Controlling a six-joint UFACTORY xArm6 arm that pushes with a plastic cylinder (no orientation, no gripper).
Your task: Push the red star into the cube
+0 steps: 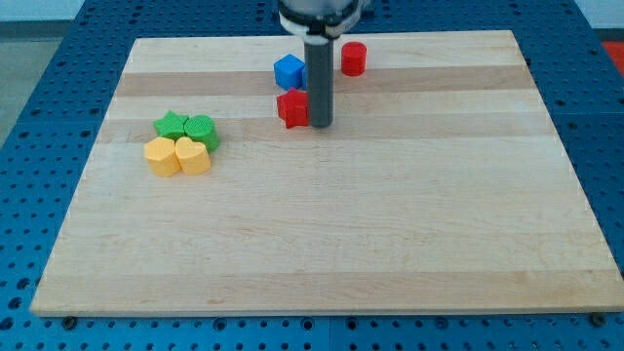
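The red star (292,108) lies near the view's top centre, just below the blue cube (289,71) with a small gap between them. My tip (321,125) rests on the board at the red star's right side, touching or nearly touching it. The rod rises straight up from there and passes just right of the blue cube.
A red cylinder (353,58) stands to the right of the rod near the board's top edge. At the view's left sits a tight cluster: a green star (173,125), a green block (202,130), a yellow block (162,155) and a yellow heart (193,155).
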